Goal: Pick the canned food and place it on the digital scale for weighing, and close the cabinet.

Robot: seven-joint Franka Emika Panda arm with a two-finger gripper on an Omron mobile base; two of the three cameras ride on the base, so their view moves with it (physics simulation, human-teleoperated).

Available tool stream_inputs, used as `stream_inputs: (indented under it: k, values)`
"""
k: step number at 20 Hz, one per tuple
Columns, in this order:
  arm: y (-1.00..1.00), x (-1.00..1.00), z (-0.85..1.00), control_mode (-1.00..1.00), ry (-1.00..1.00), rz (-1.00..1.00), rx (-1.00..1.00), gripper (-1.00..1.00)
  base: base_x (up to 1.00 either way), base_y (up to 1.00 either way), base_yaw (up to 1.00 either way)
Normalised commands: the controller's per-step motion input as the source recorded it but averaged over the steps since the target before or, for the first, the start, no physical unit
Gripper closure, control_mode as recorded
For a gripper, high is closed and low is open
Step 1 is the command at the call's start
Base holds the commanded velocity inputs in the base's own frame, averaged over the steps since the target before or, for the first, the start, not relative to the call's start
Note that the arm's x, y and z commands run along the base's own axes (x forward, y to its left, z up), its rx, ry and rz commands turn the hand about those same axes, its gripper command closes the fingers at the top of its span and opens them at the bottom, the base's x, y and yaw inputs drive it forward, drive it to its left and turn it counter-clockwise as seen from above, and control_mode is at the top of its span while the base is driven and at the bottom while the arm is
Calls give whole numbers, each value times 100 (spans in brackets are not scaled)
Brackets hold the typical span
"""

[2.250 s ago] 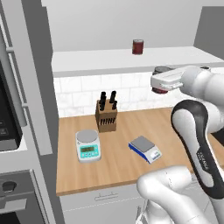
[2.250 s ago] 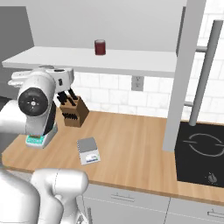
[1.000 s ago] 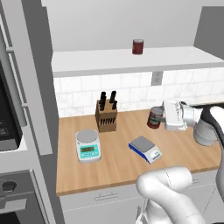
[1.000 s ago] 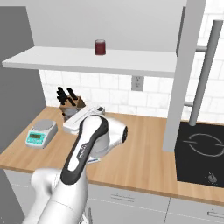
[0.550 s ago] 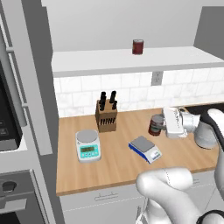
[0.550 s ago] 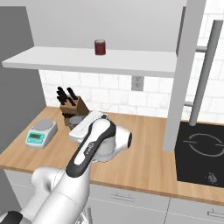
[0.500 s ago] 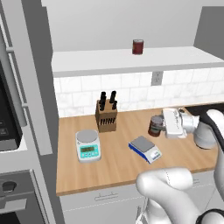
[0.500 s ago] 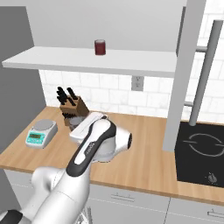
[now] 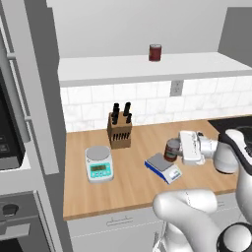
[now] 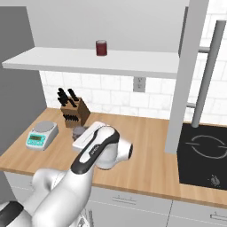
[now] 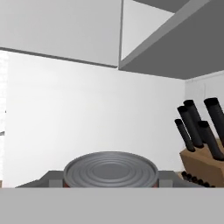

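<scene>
The gripper [image 9: 176, 149] is clasping the canned food [image 9: 172, 149], hovering just at two o'clock of the digital scale [image 9: 163, 167], knife block [image 9: 119, 132] beyond.

A white robot arm [image 10: 66, 186] is showing smooth, rounded, glossy shells, with a dark band [image 10: 91, 153] running along one curved link and carrying small pale lettering, and a boxy white hand [image 9: 189, 147] ending the arm.
</scene>
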Motion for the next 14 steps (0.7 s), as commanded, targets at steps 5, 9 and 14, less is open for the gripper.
stream_inputs:
  k: [5,9,14]
  values:
    - [0,24,-34,-100,4,0,0,100,0,0,0]
    - [0,28,-39,-100,11,0,0,100,0,0,0]
    - [-8,14,-24,-100,4,0,0,100,0,0,0]
